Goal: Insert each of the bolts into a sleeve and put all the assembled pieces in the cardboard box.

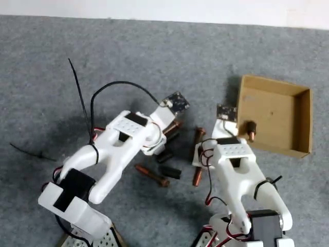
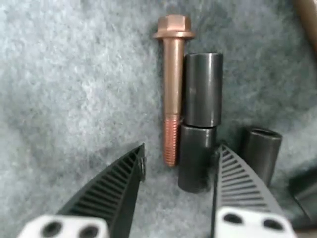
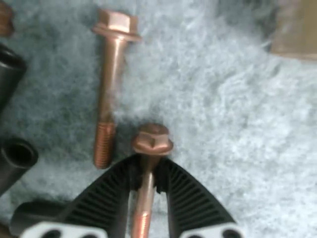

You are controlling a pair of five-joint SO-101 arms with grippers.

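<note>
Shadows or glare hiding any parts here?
High view: soft arm shadows on the carpet, cardboard box evenly lit. Left wrist view: faint sheen along the sleeve nearest the loose bolt's head. Right wrist view: mild highlight on the held bolt's head in the right claw; nothing hidden.

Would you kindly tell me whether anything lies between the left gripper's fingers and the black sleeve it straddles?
Yes: the copper bolt lies beside the sleeve, its threaded end inside the open left gripper, between one finger and the sleeve.

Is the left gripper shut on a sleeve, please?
No, the left gripper stands open, its fingers apart on either side of a sleeve.
</note>
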